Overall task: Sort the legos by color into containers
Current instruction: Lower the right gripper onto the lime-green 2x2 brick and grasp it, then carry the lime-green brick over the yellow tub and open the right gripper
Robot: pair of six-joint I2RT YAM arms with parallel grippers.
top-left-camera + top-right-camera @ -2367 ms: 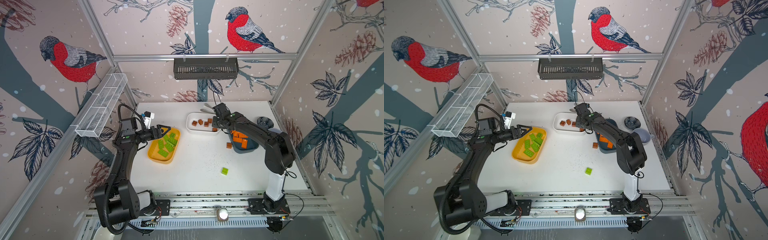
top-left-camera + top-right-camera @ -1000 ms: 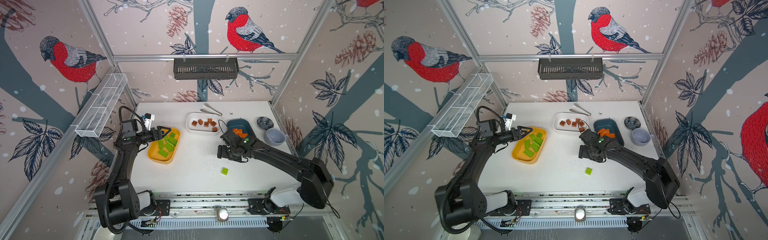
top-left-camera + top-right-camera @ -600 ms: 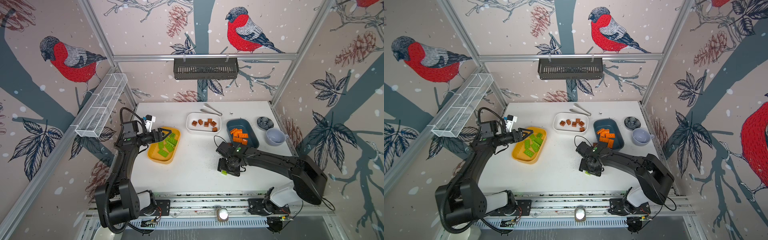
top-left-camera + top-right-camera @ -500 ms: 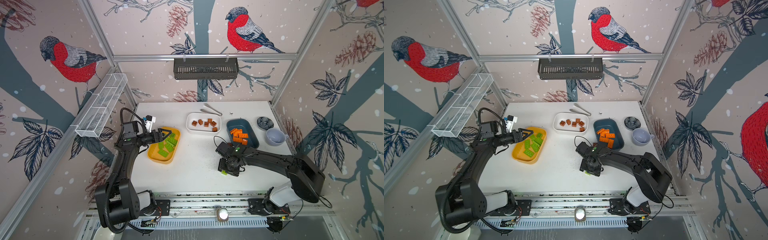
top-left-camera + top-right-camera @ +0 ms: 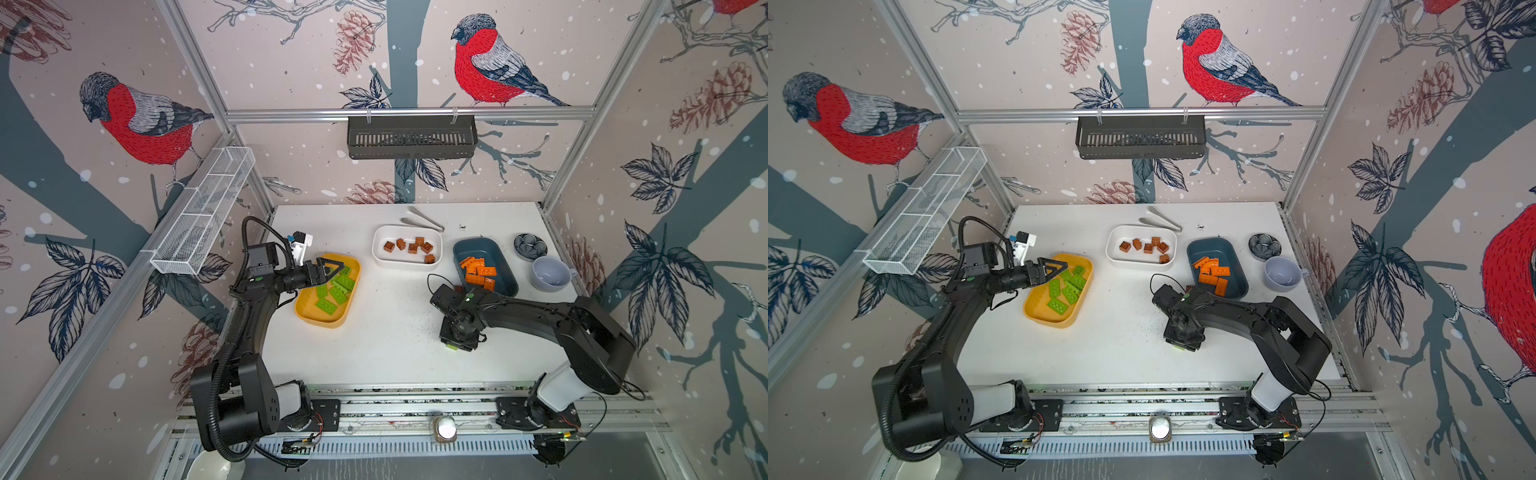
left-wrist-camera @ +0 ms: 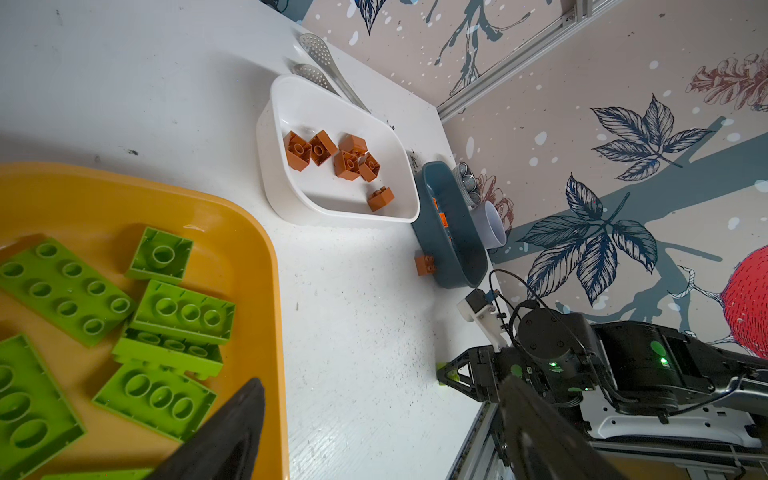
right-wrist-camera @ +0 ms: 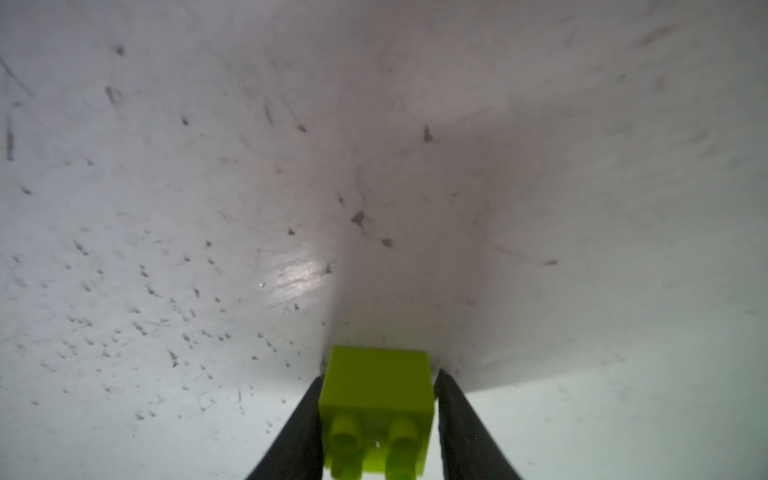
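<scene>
Low, right fingers (image 7: 301, 424) astride green lego (image 7: 376, 386)

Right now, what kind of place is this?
Probably a robot practice booth: two robot arms bolted to a rail, bird-wallpaper walls on a metal frame, lego tubs on a white table.

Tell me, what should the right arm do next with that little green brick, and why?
Probably lift straight up a little. The right tool has its black fingers against both sides of the small lime green plastic brick, which rests on the white table. Raising it clear would let the arm carry it to the mustard yellow plastic tub, where the other green bricks lie.
</scene>
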